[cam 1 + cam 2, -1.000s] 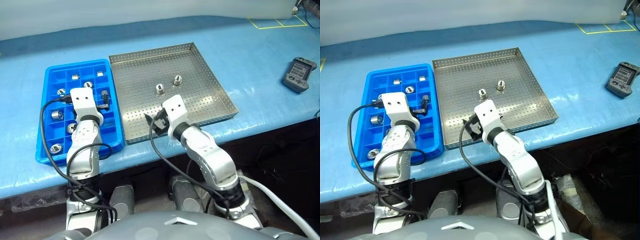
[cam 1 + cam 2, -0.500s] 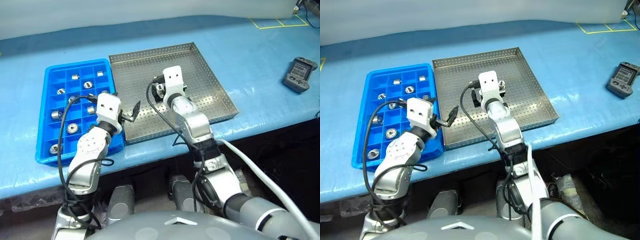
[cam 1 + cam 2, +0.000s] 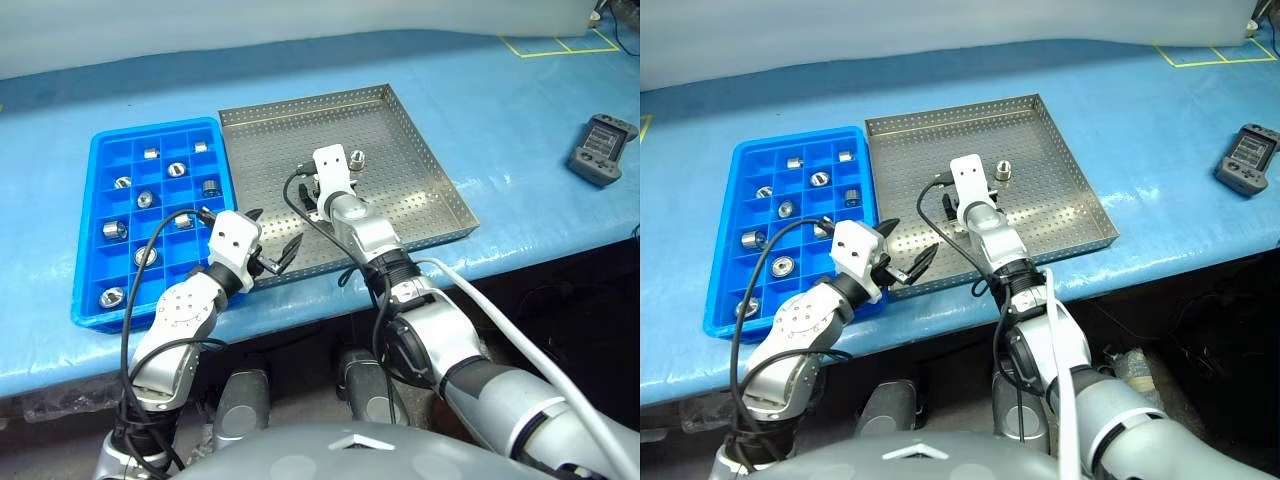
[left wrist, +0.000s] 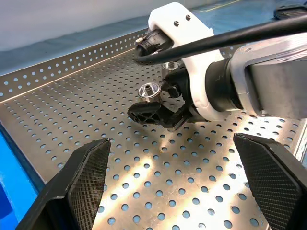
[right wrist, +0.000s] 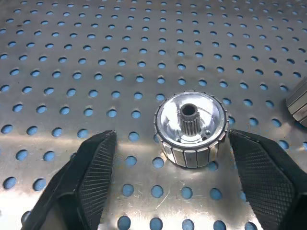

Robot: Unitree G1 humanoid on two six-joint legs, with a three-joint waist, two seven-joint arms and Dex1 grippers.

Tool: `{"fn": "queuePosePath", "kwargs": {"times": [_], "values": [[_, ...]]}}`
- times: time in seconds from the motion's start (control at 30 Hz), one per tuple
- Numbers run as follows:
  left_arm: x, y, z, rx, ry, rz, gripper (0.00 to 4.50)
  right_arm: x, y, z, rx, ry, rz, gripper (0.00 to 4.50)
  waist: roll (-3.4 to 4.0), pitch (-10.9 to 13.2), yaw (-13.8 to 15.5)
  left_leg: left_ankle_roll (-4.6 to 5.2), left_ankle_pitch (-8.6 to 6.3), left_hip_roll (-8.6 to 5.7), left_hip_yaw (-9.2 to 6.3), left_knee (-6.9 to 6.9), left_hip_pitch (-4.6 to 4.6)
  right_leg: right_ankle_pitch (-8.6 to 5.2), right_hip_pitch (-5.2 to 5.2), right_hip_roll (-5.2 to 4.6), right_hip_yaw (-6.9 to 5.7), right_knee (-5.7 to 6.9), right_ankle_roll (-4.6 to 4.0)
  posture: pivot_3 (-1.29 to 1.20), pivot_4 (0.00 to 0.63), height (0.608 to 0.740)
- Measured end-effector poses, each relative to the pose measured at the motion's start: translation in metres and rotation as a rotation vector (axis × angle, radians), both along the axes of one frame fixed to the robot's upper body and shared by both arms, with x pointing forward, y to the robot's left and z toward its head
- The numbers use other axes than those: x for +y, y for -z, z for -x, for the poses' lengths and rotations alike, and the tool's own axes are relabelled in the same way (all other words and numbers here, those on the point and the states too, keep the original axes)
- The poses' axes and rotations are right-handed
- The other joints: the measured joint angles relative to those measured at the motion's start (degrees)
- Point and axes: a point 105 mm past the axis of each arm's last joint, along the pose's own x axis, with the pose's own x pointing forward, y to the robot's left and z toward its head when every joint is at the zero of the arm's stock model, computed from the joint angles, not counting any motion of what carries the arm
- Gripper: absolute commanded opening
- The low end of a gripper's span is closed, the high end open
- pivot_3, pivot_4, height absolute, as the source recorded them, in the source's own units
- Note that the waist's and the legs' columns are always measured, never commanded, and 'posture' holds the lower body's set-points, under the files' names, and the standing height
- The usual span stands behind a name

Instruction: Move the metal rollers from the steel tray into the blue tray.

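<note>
right claw [image 5: 165,158] low, fingers straddling roller [image 5: 191,128]

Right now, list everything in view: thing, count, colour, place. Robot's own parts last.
metal rollers: two, silver, in the steel tray; ten in blue tray compartments
steel tray: one, grey, perforated, table centre
blue tray: one, bright blue, touching or nearly touching the steel tray's left side
handheld device: one, dark grey, table's right
table: one, blue cover
left gripper: open, over steel tray's near-left corner
right gripper: open, straddling one roller
</note>
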Motion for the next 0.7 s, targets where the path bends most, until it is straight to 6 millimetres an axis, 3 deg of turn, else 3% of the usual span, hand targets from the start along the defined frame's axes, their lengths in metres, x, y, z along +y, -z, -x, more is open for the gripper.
{"fn": "queuePosePath", "kwargs": {"times": [0.17, 0.47, 0.7], "values": [[-0.002, -0.001, 0.004, -0.001, 0.007, 0.007, 4.50, -0.006, 0.001, -0.007, -0.001, 0.035, -0.026, 1.74, 0.03, 0.0, 0.0, 0.01, 0.00, 0.04, -0.01, -0.01, 0.01, 0.00, 0.00, 0.05, 0.00, 0.01, -0.02, 0.10, 0.150, 0.740], [-0.004, -0.002, 0.005, -0.006, -0.004, 0.022, 4.50, -0.003, -0.002, -0.008, -0.018, 0.032, -0.062, 1.70, 0.07, 0.0, 0.1, 0.01, -0.01, 0.05, -0.02, -0.02, 0.01, 0.00, 0.00, 0.07, 0.01, 0.00, -0.02, 0.11, 0.150, 0.740], [0.018, -0.002, 0.013, -0.018, -0.145, 0.055, 4.50, 0.032, -0.052, 0.010, -0.166, -0.176, -0.124, 1.70, 0.16, 0.1, 0.5, 0.12, -0.07, 0.11, -0.07, -0.08, 0.02, -0.08, -0.06, 0.14, -0.02, 0.05, -0.16, 0.17, 0.150, 0.740]]}}
